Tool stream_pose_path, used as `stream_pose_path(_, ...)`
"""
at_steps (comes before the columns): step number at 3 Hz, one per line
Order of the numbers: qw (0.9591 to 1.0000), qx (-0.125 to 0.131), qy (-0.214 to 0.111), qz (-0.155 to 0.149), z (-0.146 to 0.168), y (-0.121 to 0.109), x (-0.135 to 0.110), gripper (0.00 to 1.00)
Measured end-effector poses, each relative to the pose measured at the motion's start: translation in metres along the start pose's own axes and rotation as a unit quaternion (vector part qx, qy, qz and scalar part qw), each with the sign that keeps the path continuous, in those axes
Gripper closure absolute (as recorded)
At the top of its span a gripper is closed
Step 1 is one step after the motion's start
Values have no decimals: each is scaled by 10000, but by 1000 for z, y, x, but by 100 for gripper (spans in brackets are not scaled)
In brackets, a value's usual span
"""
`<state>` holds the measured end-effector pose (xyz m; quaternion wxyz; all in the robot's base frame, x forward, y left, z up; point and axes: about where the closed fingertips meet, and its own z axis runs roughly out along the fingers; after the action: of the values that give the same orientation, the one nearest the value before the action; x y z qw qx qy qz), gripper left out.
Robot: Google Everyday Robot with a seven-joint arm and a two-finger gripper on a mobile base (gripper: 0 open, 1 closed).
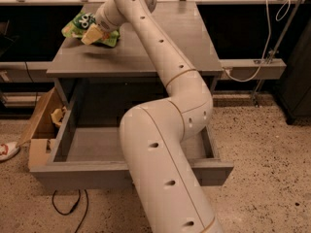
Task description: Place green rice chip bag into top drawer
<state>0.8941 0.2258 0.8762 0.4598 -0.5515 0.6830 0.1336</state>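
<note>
The pincer (92, 34) is over the far left corner of the worktop (146, 52), closing on the green rice chip bag (82, 23), which juts out past it to the left and away from the camera. The pale arm (165, 130) runs back from there across the worktop and down in front of the top drawer (60, 142), which stands pulled out below. A brown cardboard box (41, 125) sits against the drawer's left side
</note>
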Motion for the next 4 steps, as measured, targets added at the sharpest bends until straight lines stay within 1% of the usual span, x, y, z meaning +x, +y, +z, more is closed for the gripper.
stream_pose_path(1, 9999, -128, -87, 16, 8, 8, -3, 49)
stream_pose_path(2, 9997, -194, -142, 63, 14, 12, -4, 72)
stream_pose_path(3, 9993, -212, -291, 90, 11, 11, -10, 95)
stream_pose_path(4, 9949, -249, -974, -85, -34, -1, -37, 100)
